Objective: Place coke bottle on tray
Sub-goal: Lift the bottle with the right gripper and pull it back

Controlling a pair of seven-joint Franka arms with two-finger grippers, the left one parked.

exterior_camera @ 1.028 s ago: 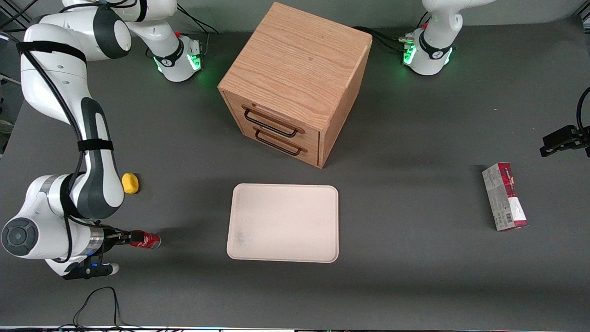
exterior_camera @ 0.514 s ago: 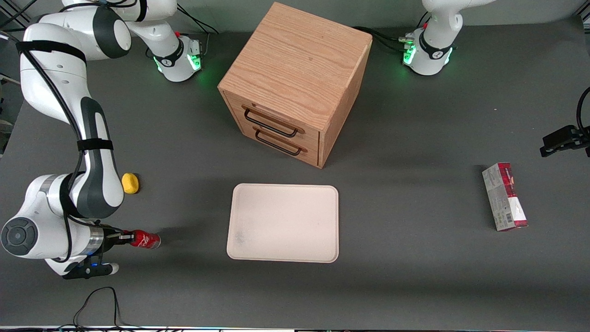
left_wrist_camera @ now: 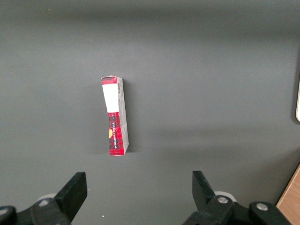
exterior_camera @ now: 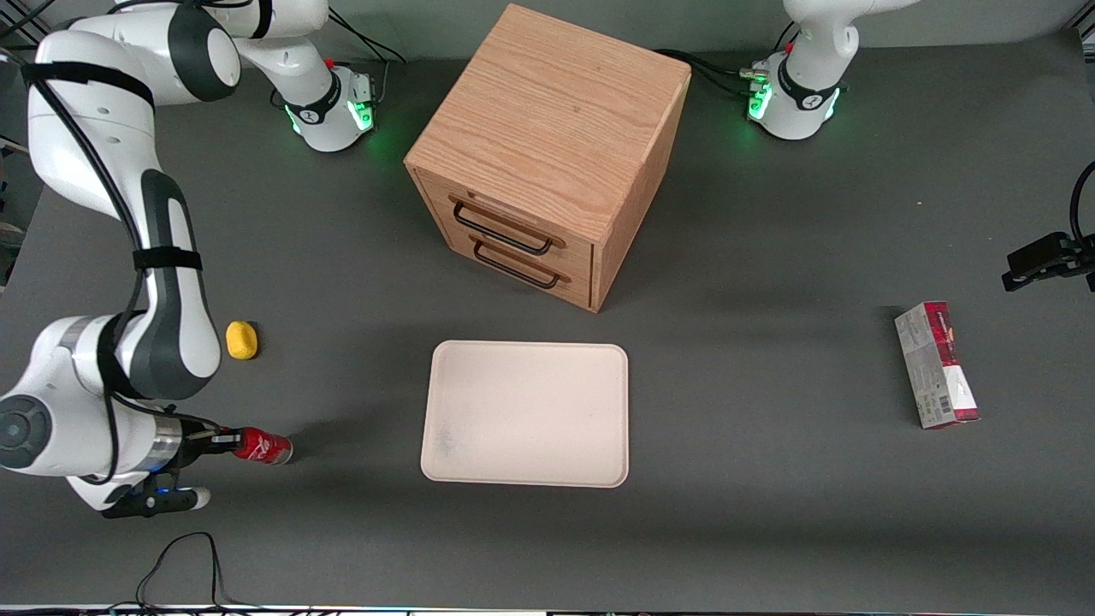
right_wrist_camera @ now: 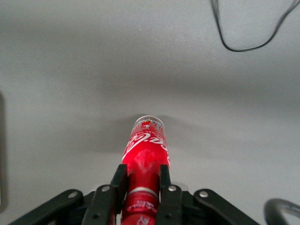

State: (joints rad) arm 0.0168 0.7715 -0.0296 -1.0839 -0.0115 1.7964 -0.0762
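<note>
One coke bottle [right_wrist_camera: 144, 164] clamped in the end effector [right_wrist_camera: 142, 185], seemingly lifted; one tray [exterior_camera: 525, 414].

White script logo on the red label of the coke bottle [right_wrist_camera: 146, 154], partly readable as Coca-Cola lettering; bottle clamped in the gripper [right_wrist_camera: 142, 180]. Red-and-grey carton [left_wrist_camera: 115, 116] carries a white panel and small print along its side, not legible. Barcode on carton end, unreadable.
</note>
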